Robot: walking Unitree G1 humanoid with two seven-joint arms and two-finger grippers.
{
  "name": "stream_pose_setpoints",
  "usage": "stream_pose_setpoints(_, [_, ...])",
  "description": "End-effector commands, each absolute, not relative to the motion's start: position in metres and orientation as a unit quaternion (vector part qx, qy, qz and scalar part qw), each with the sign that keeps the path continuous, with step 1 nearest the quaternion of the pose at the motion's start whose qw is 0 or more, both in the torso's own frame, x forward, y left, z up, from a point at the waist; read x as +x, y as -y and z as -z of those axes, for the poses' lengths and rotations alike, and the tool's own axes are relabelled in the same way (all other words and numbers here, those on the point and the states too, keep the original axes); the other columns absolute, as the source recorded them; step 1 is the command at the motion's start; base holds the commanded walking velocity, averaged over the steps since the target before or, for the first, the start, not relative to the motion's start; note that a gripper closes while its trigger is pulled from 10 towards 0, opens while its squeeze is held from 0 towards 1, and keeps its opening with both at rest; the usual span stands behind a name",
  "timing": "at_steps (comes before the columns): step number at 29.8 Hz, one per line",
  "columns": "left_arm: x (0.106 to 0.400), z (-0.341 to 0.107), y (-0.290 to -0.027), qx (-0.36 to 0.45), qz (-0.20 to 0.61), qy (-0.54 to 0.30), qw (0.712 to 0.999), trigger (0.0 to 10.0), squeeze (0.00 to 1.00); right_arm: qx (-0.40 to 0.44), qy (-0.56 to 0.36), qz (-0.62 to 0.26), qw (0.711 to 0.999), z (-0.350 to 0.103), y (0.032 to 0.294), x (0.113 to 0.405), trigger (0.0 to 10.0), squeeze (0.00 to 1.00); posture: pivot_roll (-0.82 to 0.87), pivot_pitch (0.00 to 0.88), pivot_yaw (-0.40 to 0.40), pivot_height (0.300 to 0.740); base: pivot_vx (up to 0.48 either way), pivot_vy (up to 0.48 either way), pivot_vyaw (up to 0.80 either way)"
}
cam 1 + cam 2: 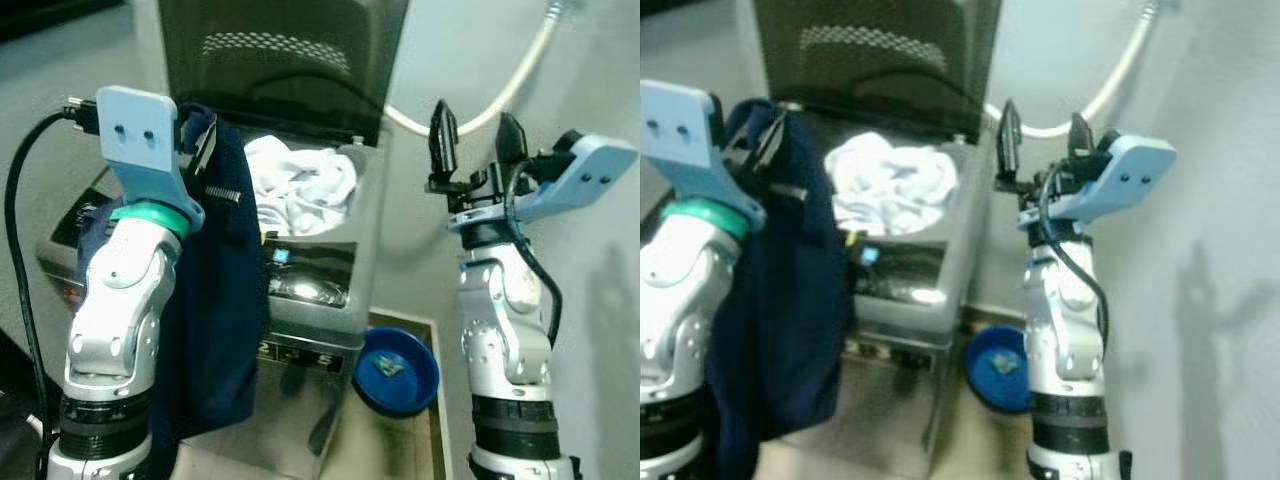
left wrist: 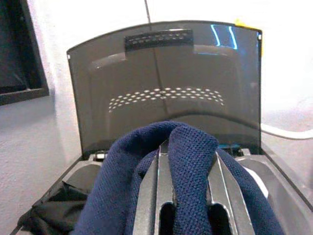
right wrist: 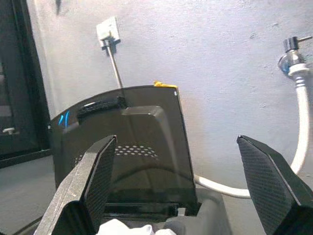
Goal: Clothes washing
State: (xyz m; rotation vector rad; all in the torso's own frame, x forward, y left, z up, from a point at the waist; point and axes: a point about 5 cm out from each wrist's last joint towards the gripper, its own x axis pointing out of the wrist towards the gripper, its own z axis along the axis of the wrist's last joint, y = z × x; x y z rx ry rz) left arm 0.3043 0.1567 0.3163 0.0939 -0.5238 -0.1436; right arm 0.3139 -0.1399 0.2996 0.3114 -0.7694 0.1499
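The left tool [image 1: 205, 150] pinched one dark navy knitted garment [image 1: 215, 300] beside the open grey top-loading washing machine [image 1: 320, 290], where one white crumpled cloth [image 1: 300, 185] lay. The long hanging fabric could snag the rim or slip free. The right tool [image 1: 477, 140] was spread, empty. One blue bowl [image 1: 397, 370] sat on the floor.

We see even, cool indoor light in both head views, which are soft and slightly blurred. Glare shines on the washer's control panel [image 1: 305, 288], and the right arm's faint shadow lies on the wall [image 1: 1210, 300]. The left wrist view blows out to white at upper right. The right wrist view is sharper.
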Motion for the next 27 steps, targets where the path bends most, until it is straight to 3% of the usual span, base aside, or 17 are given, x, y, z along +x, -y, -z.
stream_pose_setpoints(1, [0.3010,-0.3223,-0.1574,0.048,0.071,0.272,0.958,10.0,0.00,0.152,0.361,-0.075,0.917,-0.2954,0.1374,0.3159,10.0,0.00,0.05,0.019,0.040,0.728,0.000,0.480,0.00])
stream_pose_setpoints(12, [0.3009,-0.3210,-0.1560,0.048,0.074,0.269,0.959,10.0,0.00,0.146,0.350,-0.063,0.923,-0.2926,0.1391,0.3176,10.0,0.00,0.05,0.021,0.042,0.728,0.000,0.480,-0.62])
stream_pose_setpoints(18, [0.3013,-0.3196,-0.1553,0.047,0.074,0.265,0.960,10.0,0.00,0.137,0.347,-0.055,0.926,-0.2913,0.1406,0.3179,10.0,0.00,0.04,0.021,0.042,0.728,0.000,0.424,-0.07])
stream_pose_setpoints(27, [0.3020,-0.3180,-0.1542,0.047,0.078,0.258,0.962,10.0,0.00,0.134,0.345,-0.056,0.927,-0.2904,0.1398,0.3184,10.0,0.00,0.05,0.023,0.041,0.728,0.000,0.000,0.00])
